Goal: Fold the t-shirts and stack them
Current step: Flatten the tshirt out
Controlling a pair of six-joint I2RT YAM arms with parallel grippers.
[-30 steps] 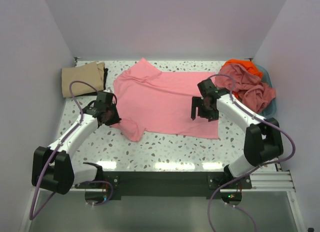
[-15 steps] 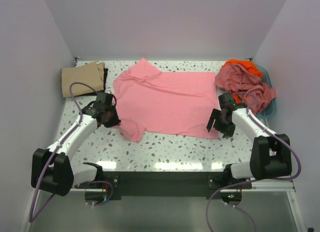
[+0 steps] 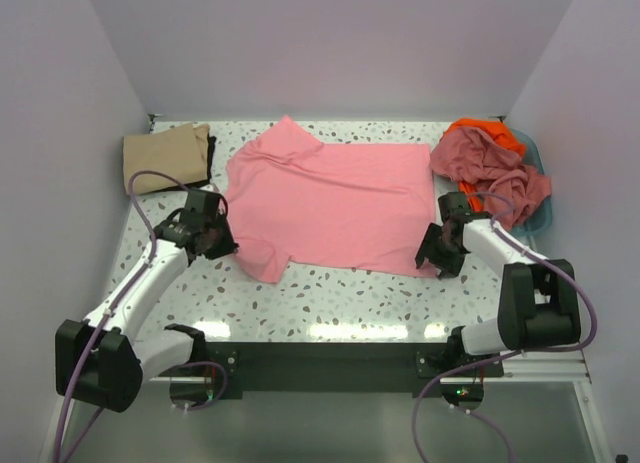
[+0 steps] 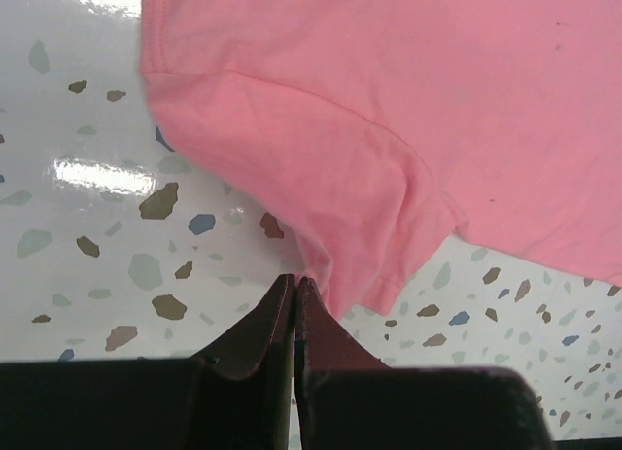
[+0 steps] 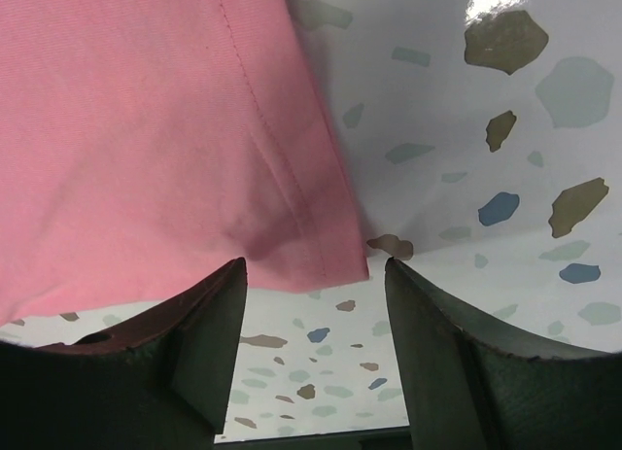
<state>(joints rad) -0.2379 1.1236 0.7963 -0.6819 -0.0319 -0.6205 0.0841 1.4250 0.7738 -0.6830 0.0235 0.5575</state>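
I see the light pink t-shirt (image 3: 330, 198) spread flat across the middle of the speckled bench (image 3: 330, 288), collar towards the far left, hem towards the right; one short sleeve (image 4: 369, 207) lies out towards the near left edge. My left tool (image 3: 208, 239) is a little above the bench at that sleeve, its fingers (image 4: 262, 324) closed on the sleeve's hem; in the left wrist view I see the fabric run in between the tips. My right tool (image 3: 438, 256) is down at the shirt's near right corner, its fingers (image 5: 209, 304) spread, and that hem corner (image 5: 330, 256) lies on the bench in the gap between them, not pinched. A tan t-shirt (image 3: 165, 158) lies folded at the far left corner, well apart from the pink one; a dusty pink t-shirt (image 3: 495, 173) and an orange t-shirt (image 3: 487, 131) lie crumpled together in the blue basket (image 3: 537, 158) at the far right.
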